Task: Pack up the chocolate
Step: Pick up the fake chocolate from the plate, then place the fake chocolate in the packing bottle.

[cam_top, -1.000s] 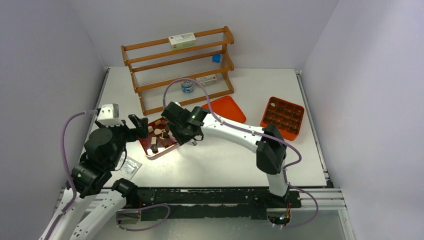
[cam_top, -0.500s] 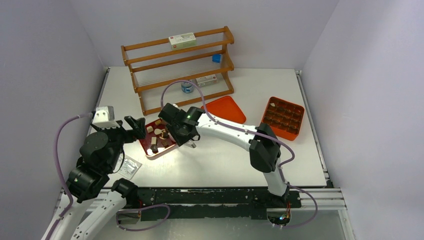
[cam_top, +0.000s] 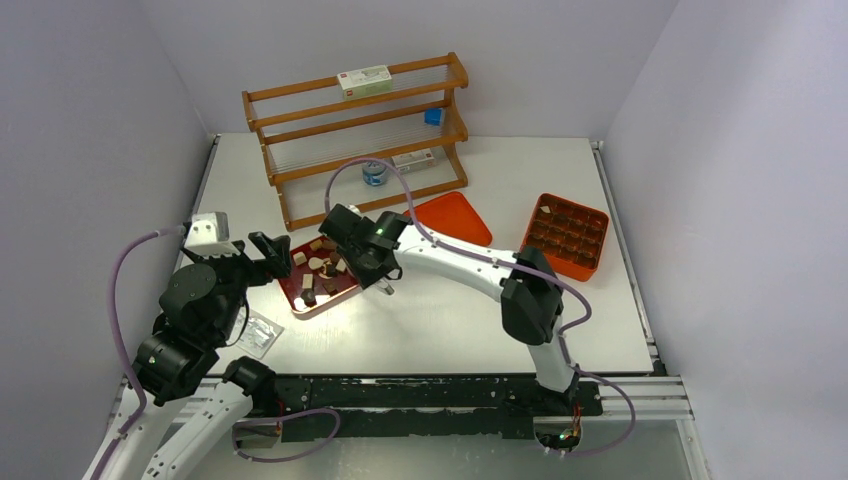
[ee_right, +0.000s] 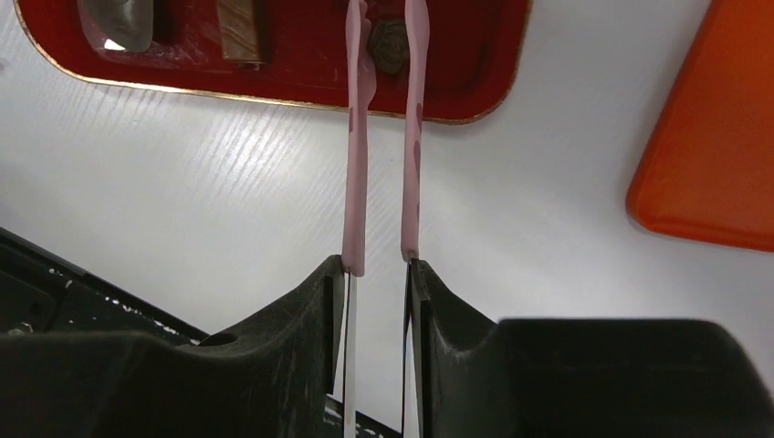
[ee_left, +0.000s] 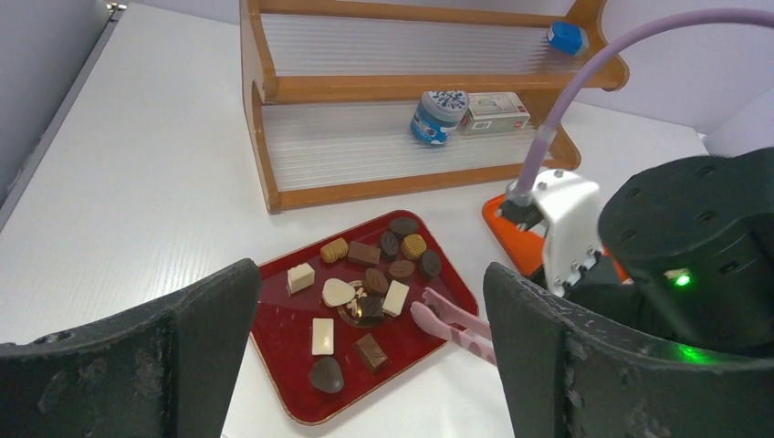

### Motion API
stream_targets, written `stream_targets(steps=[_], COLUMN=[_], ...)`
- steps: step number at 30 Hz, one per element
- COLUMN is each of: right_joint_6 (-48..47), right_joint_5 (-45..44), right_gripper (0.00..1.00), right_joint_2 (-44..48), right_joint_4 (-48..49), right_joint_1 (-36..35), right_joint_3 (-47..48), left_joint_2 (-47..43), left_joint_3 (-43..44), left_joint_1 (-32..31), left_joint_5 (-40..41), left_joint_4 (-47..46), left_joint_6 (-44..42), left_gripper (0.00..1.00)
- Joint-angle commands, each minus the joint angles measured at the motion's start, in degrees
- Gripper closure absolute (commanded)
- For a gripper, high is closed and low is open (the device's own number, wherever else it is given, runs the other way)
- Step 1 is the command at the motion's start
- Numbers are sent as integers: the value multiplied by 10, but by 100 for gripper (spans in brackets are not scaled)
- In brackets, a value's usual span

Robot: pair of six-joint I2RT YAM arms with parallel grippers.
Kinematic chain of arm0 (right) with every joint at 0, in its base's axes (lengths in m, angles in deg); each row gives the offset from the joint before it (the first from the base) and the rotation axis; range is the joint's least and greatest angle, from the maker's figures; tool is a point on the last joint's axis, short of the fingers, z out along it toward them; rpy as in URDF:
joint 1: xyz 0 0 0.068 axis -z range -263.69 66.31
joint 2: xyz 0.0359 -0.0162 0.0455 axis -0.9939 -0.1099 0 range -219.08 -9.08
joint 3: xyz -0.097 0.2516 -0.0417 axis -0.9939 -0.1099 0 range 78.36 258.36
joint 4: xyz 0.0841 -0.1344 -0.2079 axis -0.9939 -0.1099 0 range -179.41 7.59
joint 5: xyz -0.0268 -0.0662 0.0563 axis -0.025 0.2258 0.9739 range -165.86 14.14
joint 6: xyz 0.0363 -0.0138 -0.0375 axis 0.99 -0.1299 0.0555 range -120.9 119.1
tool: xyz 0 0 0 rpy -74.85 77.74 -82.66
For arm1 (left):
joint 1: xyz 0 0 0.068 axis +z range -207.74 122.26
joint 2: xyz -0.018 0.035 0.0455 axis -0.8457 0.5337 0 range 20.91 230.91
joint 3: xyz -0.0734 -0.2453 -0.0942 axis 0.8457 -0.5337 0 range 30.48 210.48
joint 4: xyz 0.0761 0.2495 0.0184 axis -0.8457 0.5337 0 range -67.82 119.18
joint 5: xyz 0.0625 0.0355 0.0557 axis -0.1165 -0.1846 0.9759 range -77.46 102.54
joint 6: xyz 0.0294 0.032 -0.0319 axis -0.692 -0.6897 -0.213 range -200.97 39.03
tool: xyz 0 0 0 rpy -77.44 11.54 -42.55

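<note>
1. Chocolates (ee_left: 374, 280): a dozen or so small pieces, dark brown, lighter brown and cream-white. They lie loose on a dark red tray (ee_left: 278, 319) with a gold rim, at 9 o'clock on the white desk (cam_top: 450, 320) in the top view.
2. Dark round piece (ee_right: 388, 46): on the tray near its edge, between the two tips of the pink tongs (ee_right: 354, 137). Whether the tips squeeze it cannot be told.
3. Right hand (ee_right: 377, 269): clenched on the tongs' rear end, one finger outside each arm, at the tray's 3 o'clock edge.
4. Left hand (cam_top: 273, 253): released, fingers spread wide, grasping nothing, at the tray's 9 o'clock side.
5. Orange compartment box (cam_top: 602, 235): at 3 o'clock on the desk, with brown pieces in several cells.
6. Orange lid (cam_top: 452, 215): flat on the desk at 1 o'clock from the tray, between tray and box.
7. Wooden rack (cam_top: 355, 135): at 11 o'clock, far side. It holds a white carton (cam_top: 363, 80) on the top shelf, and a blue-and-white jar (cam_top: 375, 173) and a small box (cam_top: 415, 158) on the lowest.
8. Clear packet (cam_top: 258, 335): at 7 o'clock, beside the left arm.
</note>
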Motion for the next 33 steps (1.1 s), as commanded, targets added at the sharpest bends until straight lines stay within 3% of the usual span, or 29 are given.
stream_targets(steps=[1, 11, 20, 33], right_joint_6=[0, 0, 21, 11], right_joint_5=[-19, -37, -79, -92], right_gripper=[70, 71, 71, 70], right_joint_2=[57, 129, 227, 237], right_joint_4=[-1, -11, -24, -16], right_joint_1=[27, 123, 277, 528], right_joint_3=[-1, -10, -75, -134], left_joint_2=[0, 5, 6, 12], left_joint_3=[2, -2, -5, -7], left_joint_1=[3, 3, 2, -6], left_joint_5=[6, -7, -28, -47], left_joint_4=[-4, -7, -10, -16], left_joint_6=[-12, -11, -12, -17], left_gripper=[3, 3, 3, 3])
